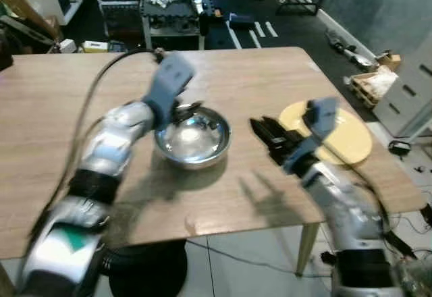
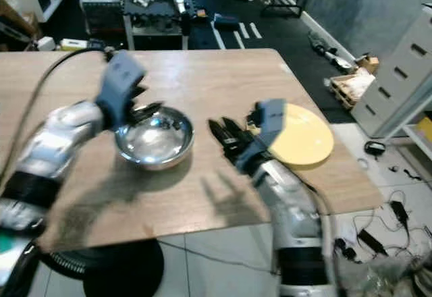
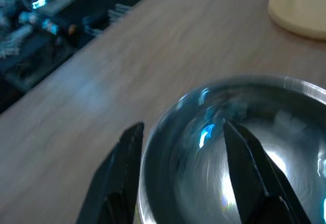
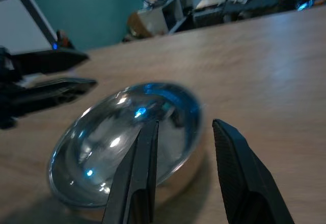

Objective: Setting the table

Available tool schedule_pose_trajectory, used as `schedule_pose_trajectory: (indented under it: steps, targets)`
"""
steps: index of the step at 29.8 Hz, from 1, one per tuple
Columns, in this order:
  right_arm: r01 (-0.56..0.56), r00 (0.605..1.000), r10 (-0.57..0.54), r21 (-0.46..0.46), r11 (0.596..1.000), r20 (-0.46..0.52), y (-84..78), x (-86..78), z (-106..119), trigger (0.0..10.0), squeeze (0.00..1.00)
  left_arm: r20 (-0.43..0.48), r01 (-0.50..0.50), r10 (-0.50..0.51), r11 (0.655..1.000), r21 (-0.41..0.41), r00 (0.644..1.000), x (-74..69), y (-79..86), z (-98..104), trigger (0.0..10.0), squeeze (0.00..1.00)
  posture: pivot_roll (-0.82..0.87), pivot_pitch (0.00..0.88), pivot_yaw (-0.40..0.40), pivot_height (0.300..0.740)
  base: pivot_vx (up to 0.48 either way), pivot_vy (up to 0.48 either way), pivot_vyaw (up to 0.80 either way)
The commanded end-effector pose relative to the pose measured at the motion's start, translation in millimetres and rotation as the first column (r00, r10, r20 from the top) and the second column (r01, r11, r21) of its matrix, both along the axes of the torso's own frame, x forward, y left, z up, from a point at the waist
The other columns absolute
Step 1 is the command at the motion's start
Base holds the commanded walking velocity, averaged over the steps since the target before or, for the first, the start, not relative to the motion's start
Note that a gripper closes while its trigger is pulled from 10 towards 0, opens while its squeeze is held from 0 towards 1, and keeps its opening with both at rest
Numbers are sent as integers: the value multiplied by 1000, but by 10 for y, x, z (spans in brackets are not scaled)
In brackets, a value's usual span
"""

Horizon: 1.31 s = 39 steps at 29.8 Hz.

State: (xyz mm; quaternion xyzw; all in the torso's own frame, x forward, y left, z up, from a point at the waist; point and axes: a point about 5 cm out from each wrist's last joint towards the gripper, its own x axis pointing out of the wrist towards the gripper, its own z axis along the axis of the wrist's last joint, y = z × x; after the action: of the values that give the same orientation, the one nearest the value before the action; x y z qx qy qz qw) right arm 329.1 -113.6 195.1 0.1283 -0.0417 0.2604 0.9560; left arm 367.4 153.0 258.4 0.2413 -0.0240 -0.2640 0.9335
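Steel bowl (image 1: 193,137) sits mid-worktop (image 1: 61,115); my left gripper (image 3: 178,158) has its jaws parted astride the rim, my right gripper (image 4: 183,168) open just beside it, yellow plate (image 1: 351,135) behind.

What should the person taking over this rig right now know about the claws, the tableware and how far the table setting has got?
Left claw: open, fingers astride the rim of the steel bowl, one inside and one outside; not closed on it.
Right claw: open, low over the wooden table, aimed at the bowl's other side, short of touching.
Yellow plate: flat on the table near the robot's right edge, beside the right arm.
Done: bowl and plate are both on the table.
Left: the bowl seemingly still needs gripping and placing, perhaps on the plate.
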Motion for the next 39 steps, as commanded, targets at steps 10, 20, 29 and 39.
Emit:
schedule_pose_trajectory:
  steps: [10,20,29,39]
  targets:
    - [205,978,-209,-119,971,-21,145,162,-145,10000,1000,28,-58,56,993,101,998,-532,346,78,10000,0,71,74,43,740,0,0,0]
    - [203,967,-228,-199,959,-113,301,324,-239,10000,0,16,-96,95,991,92,995,-663,316,29,10000,0,81,67,11,740,0,0,0]
    - [68,982,-112,-261,963,-155,553,389,-165,10000,0,7,-122,122,989,84,993,-681,309,26,10000,0,64,71,3,740,0,0,0]
    - [-38,969,-54,-360,932,-241,691,472,-246,0,0,4,-156,156,985,72,988,-685,315,21,10000,0,61,80,-16,740,0,0,0]
